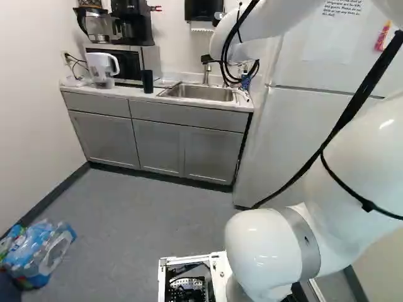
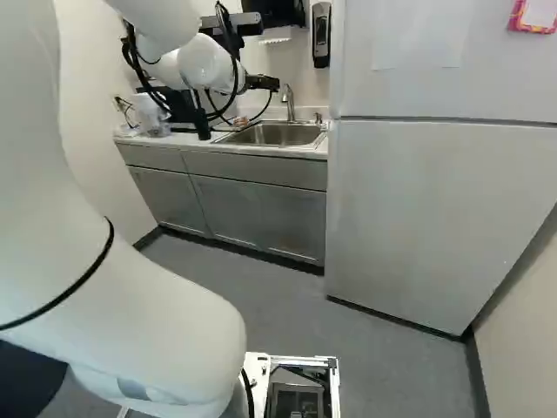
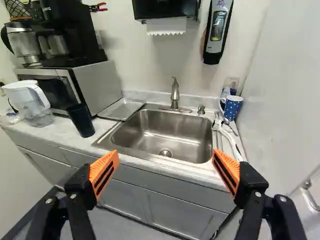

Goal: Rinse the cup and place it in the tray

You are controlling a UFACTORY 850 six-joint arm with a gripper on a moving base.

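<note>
"Where are the edges, and where is the open room?"

"The worktop [image 3: 67, 137] ends in a straight front edge before the sink [image 3: 150, 127]; the fridge [image 2: 418, 200] walls off its right end in the right base view; grey floor [image 1: 157, 207] lies open between base and cabinets [image 1: 157, 145], with bottled water [image 1: 41, 251] at the left of the left base view."

"And the arm [image 2: 209, 65]?"

"Reached out ahead, raised; the hand [image 2: 266, 84] faces the sink, released, its orange pads [image 3: 104, 172] spread wide with nothing gripped; the faucet [image 3: 175, 95] stands beyond."

"How does the cup look?"

"The black cup [image 3: 81, 121] is tall, plain and upright; it stands on the worktop between the pitcher [image 3: 32, 102] and the flat metallic tray [image 3: 121, 108], near the tray; a blue mug [image 3: 233, 107] with light spots stands across the sink, by the far corner."
</note>
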